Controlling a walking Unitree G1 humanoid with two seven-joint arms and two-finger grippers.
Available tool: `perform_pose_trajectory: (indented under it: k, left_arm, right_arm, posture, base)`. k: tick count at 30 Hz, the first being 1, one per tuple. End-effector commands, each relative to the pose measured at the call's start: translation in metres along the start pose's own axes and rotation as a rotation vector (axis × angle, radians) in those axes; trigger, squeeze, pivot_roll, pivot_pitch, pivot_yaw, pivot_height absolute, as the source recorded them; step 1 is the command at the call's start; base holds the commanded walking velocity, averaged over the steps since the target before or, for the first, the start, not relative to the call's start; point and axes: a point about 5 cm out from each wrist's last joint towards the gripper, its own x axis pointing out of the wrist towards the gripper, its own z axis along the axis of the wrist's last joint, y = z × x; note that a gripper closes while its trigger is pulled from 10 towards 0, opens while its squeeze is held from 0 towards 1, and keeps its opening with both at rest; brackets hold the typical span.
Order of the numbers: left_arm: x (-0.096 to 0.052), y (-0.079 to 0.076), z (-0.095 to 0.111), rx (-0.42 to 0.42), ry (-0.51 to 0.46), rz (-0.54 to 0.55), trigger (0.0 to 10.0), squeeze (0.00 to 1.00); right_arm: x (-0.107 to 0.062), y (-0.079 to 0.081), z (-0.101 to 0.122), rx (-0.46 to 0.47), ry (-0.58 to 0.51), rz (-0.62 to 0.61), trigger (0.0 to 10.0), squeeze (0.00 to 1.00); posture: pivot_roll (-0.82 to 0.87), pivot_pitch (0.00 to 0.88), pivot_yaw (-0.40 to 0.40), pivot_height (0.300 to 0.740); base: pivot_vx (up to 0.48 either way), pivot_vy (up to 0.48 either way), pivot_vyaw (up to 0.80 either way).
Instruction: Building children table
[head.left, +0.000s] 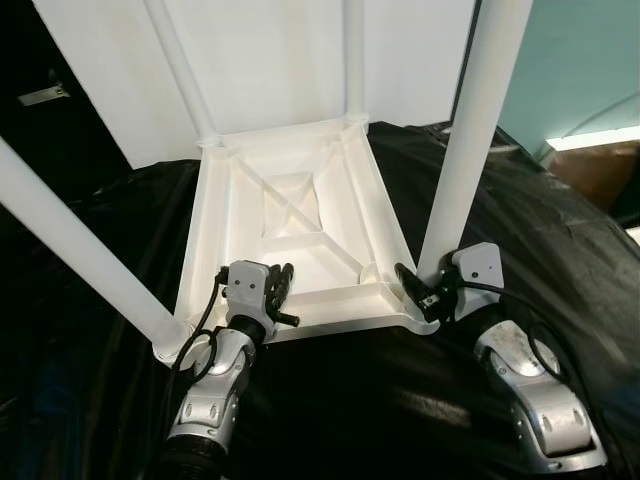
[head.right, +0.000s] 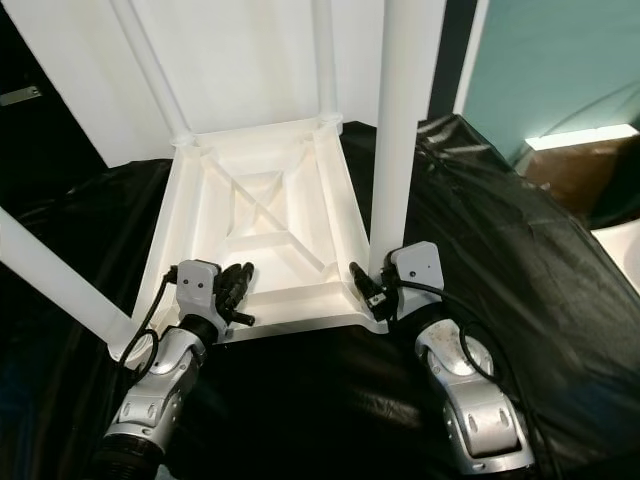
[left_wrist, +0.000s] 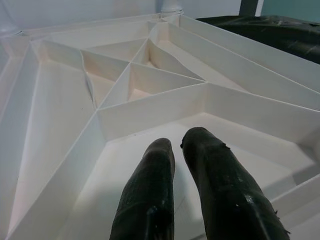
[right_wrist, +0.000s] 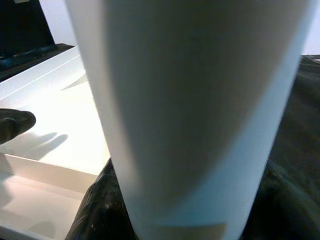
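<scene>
Four white legs stand up from the children table (head.left: 290, 215), which lies upside down on a black cover (head.left: 540, 240), so we look into its ribbed underside. The leg at the near right corner (head.left: 470, 130) is the one we work on now.

Our right gripper (head.left: 418, 290) is at the base of this leg, next to the corner socket. In the right wrist view the leg passes between the two black fingers (right_wrist: 100, 210), but one of them stands clear of it, so we judge the claw is open around the leg. Our left gripper (head.left: 280, 285) hovers over the near edge of the table top, and its fingers (left_wrist: 150, 195) are almost together and hold nothing.

We judge the table is moulded plastic: light, stiff and hollow, with a smooth surface that can slip. The legs are long tubes, so a push high up would lever strongly on the socket. It is better to hold low, close to the joint, where the right gripper is. The left gripper could press on the rim or a rib to steady the top, because the whole piece may slide on the cover.
</scene>
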Motion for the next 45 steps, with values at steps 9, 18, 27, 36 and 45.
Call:
perform_pose_trajectory:
  k: [9, 18, 27, 36, 45]
  left_arm:
    - [0.000, -0.001, 0.001, 0.012, 0.000, -0.009, 10.0, 0.00]
    - [-0.002, -0.001, 0.002, -0.003, -0.013, -0.013, 10.0, 0.00]
    - [-0.003, -0.002, 0.001, -0.006, -0.012, -0.015, 10.0, 0.00]
    - [-0.003, -0.005, 0.000, -0.020, -0.002, -0.025, 10.0, 0.00]
    - [-0.001, -0.005, -0.002, -0.004, 0.015, -0.030, 10.0, 0.00]
  right_arm:
    - [-0.005, 0.023, -0.039, 0.061, 0.197, 0.119, 10.0, 0.00]
    - [-0.005, 0.020, -0.038, 0.071, 0.198, 0.110, 10.0, 0.00]
    - [-0.006, 0.021, -0.038, 0.063, 0.198, 0.102, 10.0, 0.00]
    - [-0.001, 0.005, -0.039, 0.080, 0.180, -0.121, 10.0, 0.00]
    - [0.000, 0.007, -0.045, 0.120, 0.188, -0.165, 10.0, 0.00]
  posture:
    - [-0.10, 0.048, 0.079, 0.740]
    - [-0.10, 0.050, 0.078, 0.740]
    - [-0.10, 0.056, 0.078, 0.740]
    - [-0.10, 0.056, 0.076, 0.740]
    - [-0.10, 0.049, 0.078, 0.740]
  base:
    - [0.000, 0.000, 0.80]
    - [0.000, 0.000, 0.18]
    - [0.000, 0.000, 0.00]
    - [0.000, 0.000, 0.00]
    - [0.000, 0.000, 0.00]
